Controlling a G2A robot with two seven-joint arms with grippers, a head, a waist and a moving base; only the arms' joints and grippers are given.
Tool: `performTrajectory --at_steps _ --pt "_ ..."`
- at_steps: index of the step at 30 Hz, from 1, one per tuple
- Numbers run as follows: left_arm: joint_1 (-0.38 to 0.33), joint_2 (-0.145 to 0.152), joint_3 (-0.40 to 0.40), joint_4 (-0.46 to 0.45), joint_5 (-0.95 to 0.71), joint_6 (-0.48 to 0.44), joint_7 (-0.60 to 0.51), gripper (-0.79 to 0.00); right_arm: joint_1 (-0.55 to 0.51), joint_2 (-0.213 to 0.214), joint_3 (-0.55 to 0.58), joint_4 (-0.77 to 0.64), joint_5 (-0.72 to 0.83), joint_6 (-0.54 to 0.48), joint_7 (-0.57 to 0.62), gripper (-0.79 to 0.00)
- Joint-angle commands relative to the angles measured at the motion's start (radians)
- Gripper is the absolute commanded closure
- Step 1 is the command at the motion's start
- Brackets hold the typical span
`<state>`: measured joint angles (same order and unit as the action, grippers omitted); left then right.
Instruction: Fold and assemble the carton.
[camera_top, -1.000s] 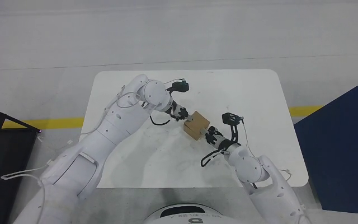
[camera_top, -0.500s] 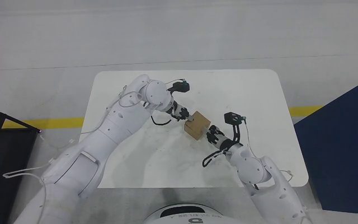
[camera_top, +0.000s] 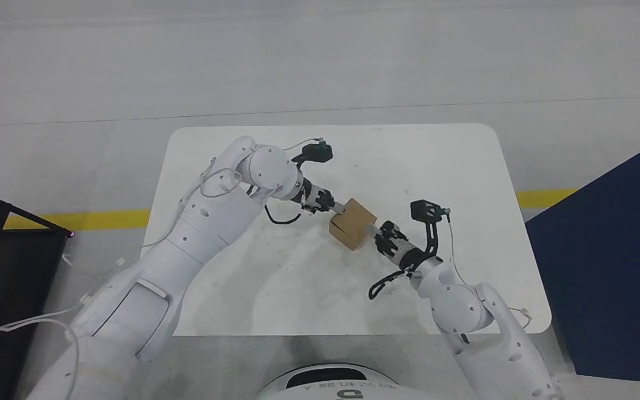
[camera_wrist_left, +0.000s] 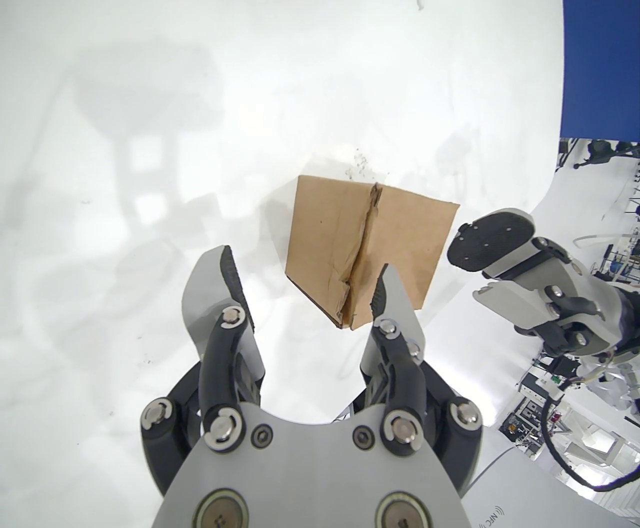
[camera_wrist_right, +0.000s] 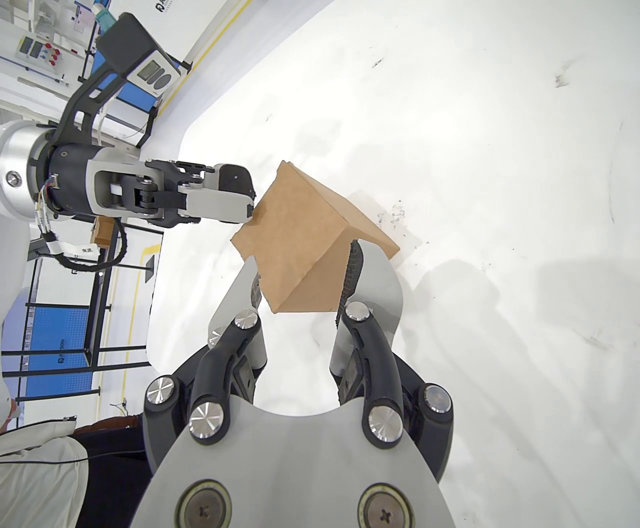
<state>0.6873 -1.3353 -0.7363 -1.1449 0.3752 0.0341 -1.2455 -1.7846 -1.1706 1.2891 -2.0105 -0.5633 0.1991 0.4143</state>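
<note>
Boxy cardboard carton (camera_top: 352, 223) (creased, brown)

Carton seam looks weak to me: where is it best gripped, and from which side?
Probably across two opposite plain walls of the carton, coming from the side of the right gripper: the faces there are flat and uncreased, and its open fingers face that corner. The face toward the left gripper carries a ragged, crumpled seam; pinching there would likely buckle it.
</note>
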Motion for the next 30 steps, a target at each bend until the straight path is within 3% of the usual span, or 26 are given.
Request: performTrajectory --at_steps 1,4,14,16,18,19,21,22,23,24,30 --pt "0.006 0.002 0.004 -0.005 0.016 0.016 -0.013 -0.486 -0.001 0.000 -0.001 0.001 -0.001 -0.002 0.002 -0.363" --pt "0.005 -0.001 0.019 -0.004 0.028 0.030 -0.021 -0.391 -0.002 0.000 -0.002 0.002 -0.004 -0.004 0.003 -0.360" --pt "-0.010 -0.017 0.040 0.003 0.010 0.023 -0.004 -0.345 -0.023 0.003 0.018 -0.016 0.002 -0.023 -0.015 -0.366" --pt "-0.006 -0.016 0.027 0.002 -0.011 0.002 0.006 -0.391 -0.032 0.004 0.027 -0.026 0.005 -0.030 -0.021 -0.369" --pt "0.001 -0.012 0.013 -0.005 -0.021 -0.011 0.012 -0.723 -0.042 0.005 0.037 -0.036 0.007 -0.038 -0.027 -0.369" --pt "0.007 -0.009 0.004 -0.009 -0.028 -0.018 0.015 -0.785 -0.046 0.005 0.041 -0.042 0.008 -0.042 -0.031 -0.366" --pt "0.021 -0.001 -0.017 -0.019 -0.037 -0.027 0.021 -0.785 -0.055 0.006 0.049 -0.056 0.012 -0.051 -0.040 -0.339" --pt "0.032 0.004 -0.032 -0.027 -0.050 -0.037 0.027 -0.785 -0.059 0.006 0.053 -0.065 0.019 -0.058 -0.047 -0.259" --pt "0.046 0.010 -0.050 -0.036 -0.066 -0.051 0.035 -0.785 -0.062 0.006 0.057 -0.075 0.029 -0.067 -0.056 -0.068" --pt "0.062 0.016 -0.072 -0.045 -0.087 -0.072 0.044 -0.785 -0.065 0.005 0.060 -0.083 0.045 -0.079 -0.069 0.000" --pt "0.220 0.068 -0.262 -0.105 -0.295 -0.300 0.090 -0.785 -0.016 -0.003 0.027 -0.055 0.061 -0.112 -0.128 0.000"
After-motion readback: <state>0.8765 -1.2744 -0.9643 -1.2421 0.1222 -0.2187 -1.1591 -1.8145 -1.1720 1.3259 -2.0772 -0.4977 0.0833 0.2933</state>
